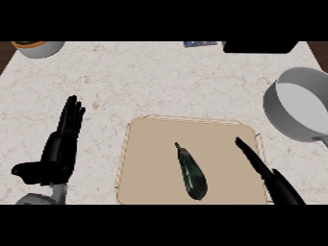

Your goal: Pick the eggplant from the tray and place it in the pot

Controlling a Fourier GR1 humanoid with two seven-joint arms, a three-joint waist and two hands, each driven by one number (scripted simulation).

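Observation:
A dark green-black eggplant (191, 173) lies lengthwise in the middle of the beige tray (148, 158), its thin stem pointing away from me. To the tray's upper right stands the grey pot (287, 120), its handle running toward the lower right. My right hand (269, 174) reaches in from the lower right over the tray's right side, fingers straight and open, a short gap right of the eggplant and not touching it. Left of the tray, my left hand (58, 146) rests open on the counter with its fingers pointing away.
A white bowl (38, 48) with something orange in it sits at the far left corner. A black object (260, 46) and a small blue item (199, 44) lie along the counter's far edge. Dark wood shows past the counter's left and right edges.

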